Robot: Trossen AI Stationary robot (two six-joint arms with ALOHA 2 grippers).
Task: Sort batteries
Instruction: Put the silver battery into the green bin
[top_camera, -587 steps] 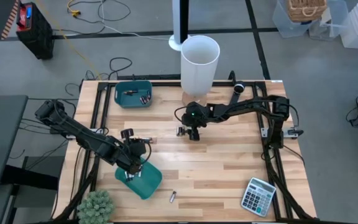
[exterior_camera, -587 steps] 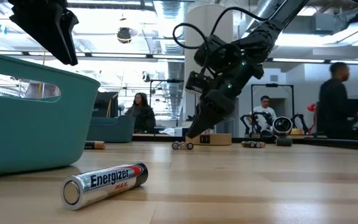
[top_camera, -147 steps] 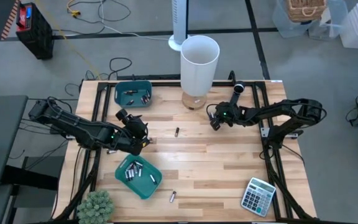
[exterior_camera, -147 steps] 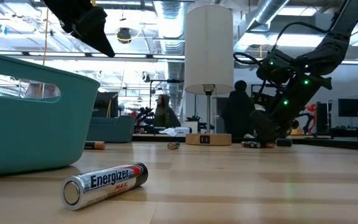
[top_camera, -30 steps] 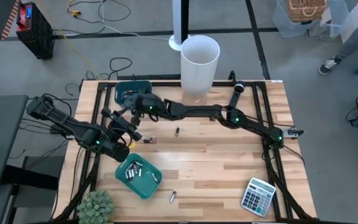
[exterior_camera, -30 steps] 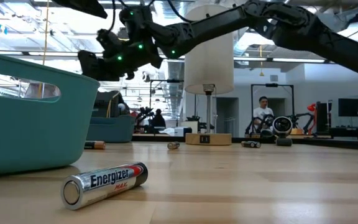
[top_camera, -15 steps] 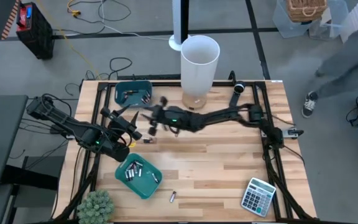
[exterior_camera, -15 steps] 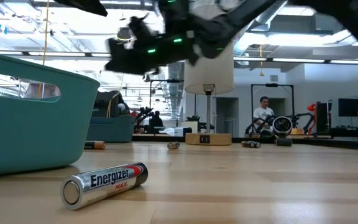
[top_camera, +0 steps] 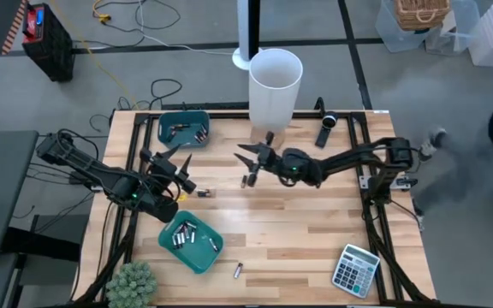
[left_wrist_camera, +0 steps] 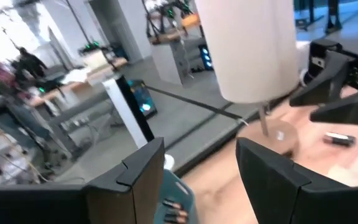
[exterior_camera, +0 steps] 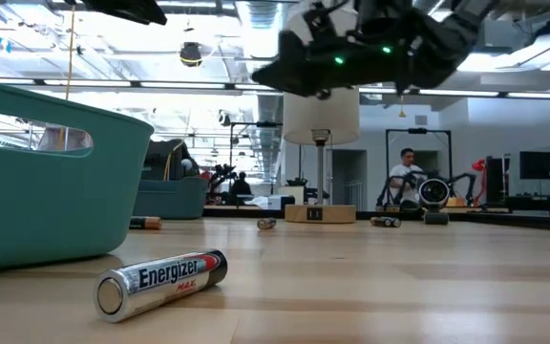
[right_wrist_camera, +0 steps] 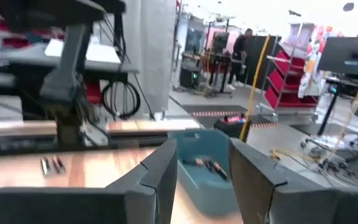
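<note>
Batteries lie loose on the wood: one (top_camera: pixel 245 180) mid-table, one (top_camera: pixel 202 193) near my left gripper, one (top_camera: pixel 238 270) by the near edge, close up in the low view (exterior_camera: pixel 160 280). The near teal bin (top_camera: pixel 205 257) holds several cells on its floor; the far teal bin (top_camera: pixel 171 137) holds a few. My right gripper (top_camera: pixel 258 150) hovers open just far of the mid-table battery, pointing toward the table's left. In its wrist view (right_wrist_camera: pixel 204 174) the far bin (right_wrist_camera: pixel 204 165) lies ahead. My left gripper (top_camera: pixel 175 160) hangs open between the two bins, holding nothing (left_wrist_camera: pixel 204 180).
A white lamp (top_camera: pixel 274 81) stands at the far edge, with a black oblong device (top_camera: pixel 327 130) to its right. A calculator (top_camera: pixel 355 269) sits at the near right corner and a small plant (top_camera: pixel 133 282) at the near left. Bare wood spans the right half.
My right arm has drawn back from beside the far bin toward the table's middle, and its gripper now hovers by the mid-table battery. The batteries and bins have stayed where they were.
</note>
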